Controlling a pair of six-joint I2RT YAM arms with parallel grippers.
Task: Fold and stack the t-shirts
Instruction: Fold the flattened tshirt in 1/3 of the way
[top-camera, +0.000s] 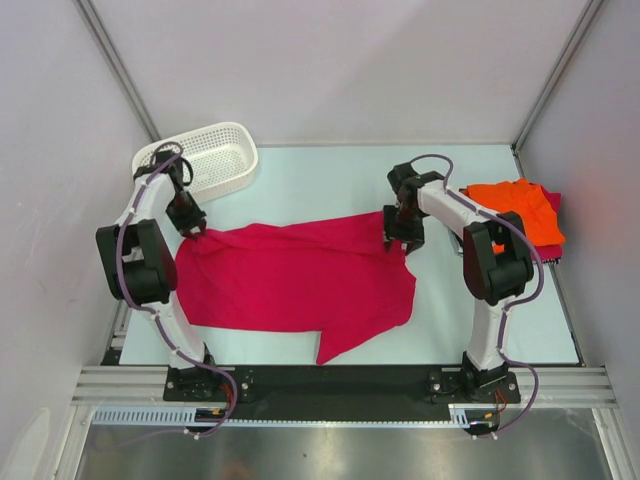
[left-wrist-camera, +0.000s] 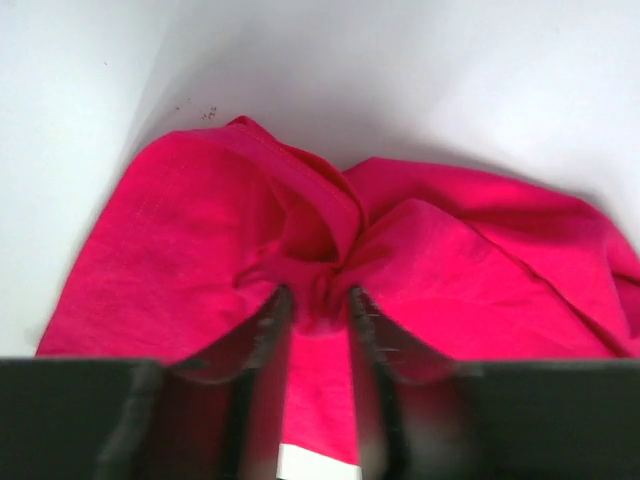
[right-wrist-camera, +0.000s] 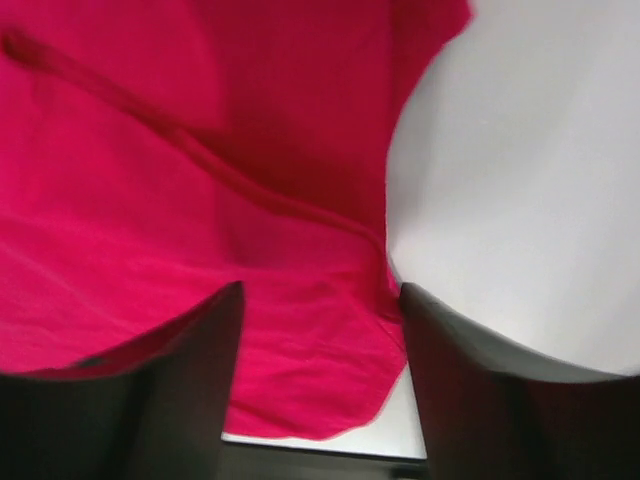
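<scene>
Crimson t-shirt (top-camera: 300, 275) lies spread flat across the middle of the bench (top-camera: 320, 175), between my two arms. My left tool (left-wrist-camera: 315, 295) is opening on a bunched fold at its far left corner, near the white basket (top-camera: 205, 160). My right tool (right-wrist-camera: 320, 300) is released, fingers wide apart over the far right corner. Orange t-shirt (top-camera: 515, 210) lies by the bench's right edge.

A spread shirt (top-camera: 295, 280) is lying across the middle of the table (top-camera: 320, 180), a basket (top-camera: 240, 135) sitting behind its left end. A pile of shirts (top-camera: 515, 210) is resting at the table's right edge, apart from it.
</scene>
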